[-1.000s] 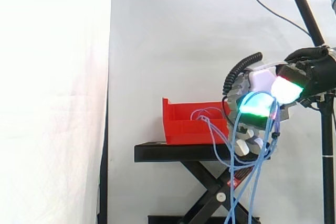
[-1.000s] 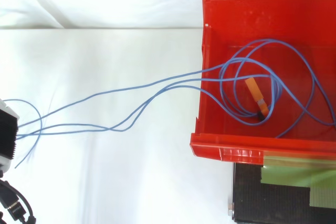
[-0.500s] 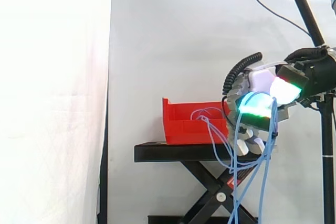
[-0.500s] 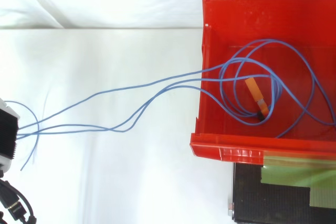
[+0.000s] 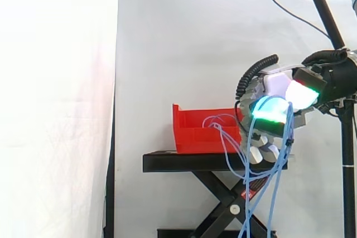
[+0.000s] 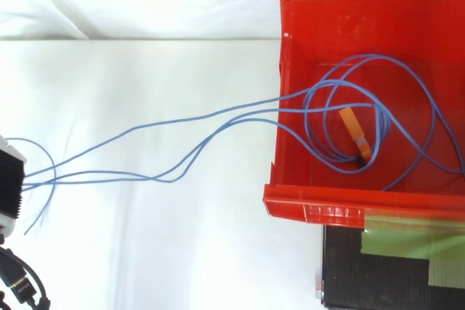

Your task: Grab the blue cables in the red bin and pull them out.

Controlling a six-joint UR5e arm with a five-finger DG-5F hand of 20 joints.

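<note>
A red bin point(image 5: 205, 130) stands on a black stand point(image 5: 189, 161). Thin blue cables point(image 6: 218, 115) run out over the bin's left wall point(image 6: 275, 143) and stretch to my hand point(image 6: 10, 190) at the top view's left edge. Loops of cable still lie coiled inside the bin point(image 6: 378, 114), around an orange plug point(image 6: 354, 133). In the side view my hand point(image 5: 279, 104) hangs to the right of the bin, a little above the stand's top, its glowing green and white fingers curled shut on the blue cables point(image 5: 273, 176), whose loose ends dangle below it.
A black scissor lift point(image 5: 223, 204) carries the stand. A camera on a black pole point(image 5: 329, 15) rises at the right. A white curtain hangs behind. A black block with a green patch point(image 6: 392, 266) sits just below the bin in the top view.
The hand has hardly moved. The dangling cable ends sway a little under it, and the loop by the hand in the top view has shifted slightly.
</note>
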